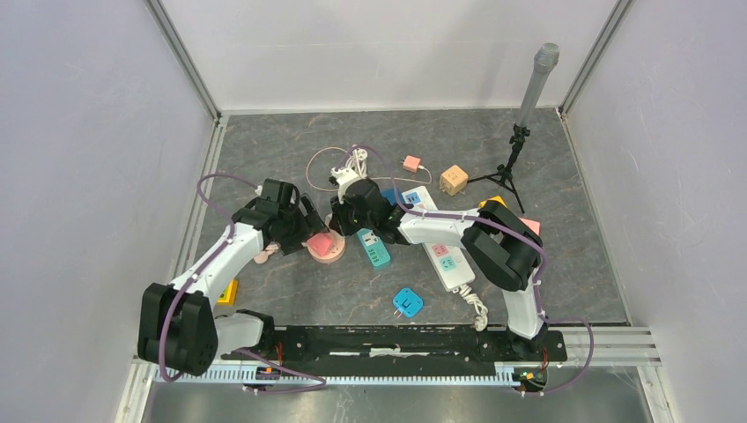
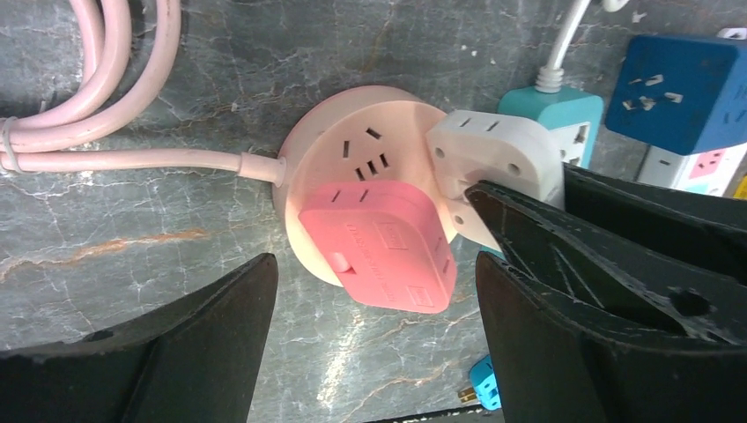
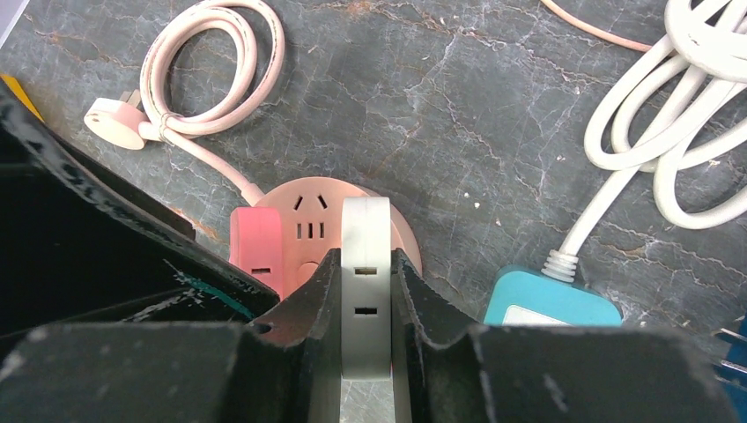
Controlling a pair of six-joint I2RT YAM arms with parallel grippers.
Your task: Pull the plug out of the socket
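A round pink socket (image 2: 352,145) with a pink cord lies on the grey table; it also shows in the top view (image 1: 333,255) and the right wrist view (image 3: 304,207). A pink plug (image 2: 379,247) sits on its near side. A white plug (image 3: 365,264) stands at its right edge (image 2: 493,154); its prongs are hidden. My right gripper (image 3: 365,273) is shut on the white plug, one finger on each flat side. My left gripper (image 2: 374,273) is open just above the pink plug, fingers on either side and not touching it.
A teal power strip (image 1: 374,248) lies right beside the socket, and a white power strip (image 1: 445,251) to its right. A blue adapter (image 1: 407,302) lies nearer. A coiled white cord (image 3: 687,106), an orange cube (image 1: 453,179) and a black tripod (image 1: 511,163) stand behind.
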